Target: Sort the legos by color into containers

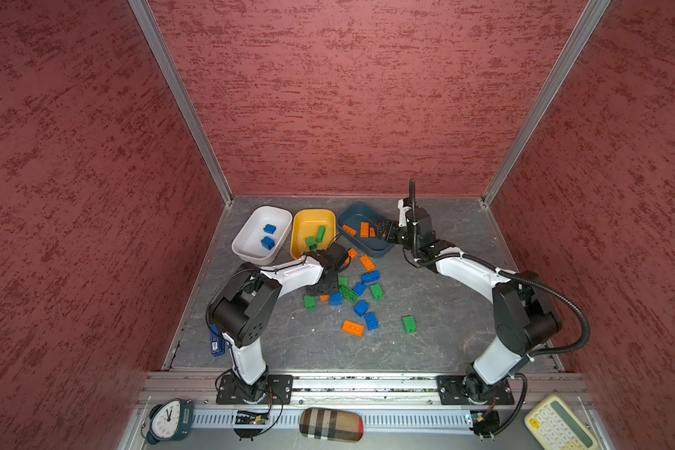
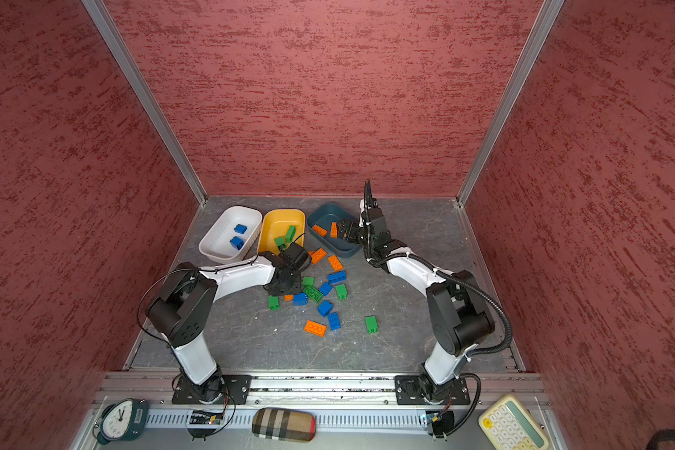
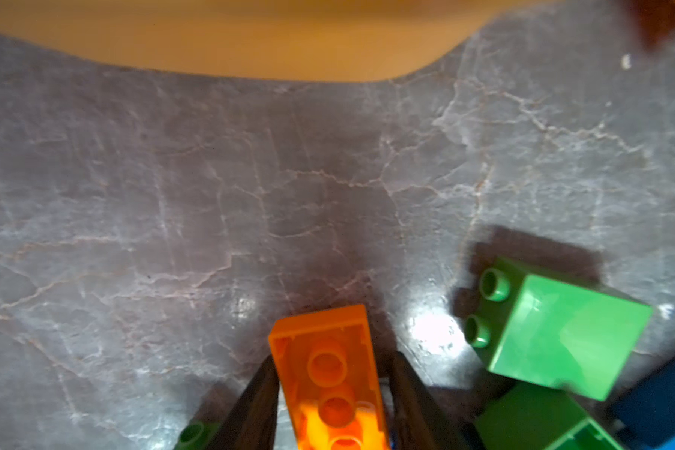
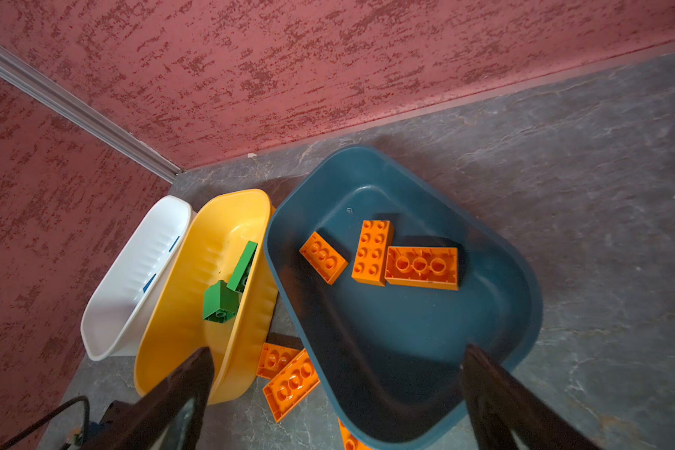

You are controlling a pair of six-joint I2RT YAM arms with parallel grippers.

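Note:
My left gripper (image 3: 334,360) is low over the pile of loose legos (image 1: 351,292). Its jaws are closing on the long sides of an orange lego (image 3: 328,374) that lies underside up. A green lego (image 3: 562,331) lies just beside it. My right gripper (image 4: 336,350) hangs open and empty over the dark teal tub (image 1: 361,212), which holds three orange legos (image 4: 371,253). The white tub (image 1: 258,222) holds two blue legos (image 1: 267,242). The yellow tub (image 1: 312,218) holds two green ones (image 1: 320,233).
Blue, green and orange bricks are scattered mid-table, with an orange one (image 1: 353,327) and a green one (image 1: 408,324) nearest the front. Two orange bricks (image 4: 289,383) lie between the yellow and teal tubs. Clock (image 1: 168,419), patterned case (image 1: 331,424) and calculator (image 1: 560,426) sit on the front ledge.

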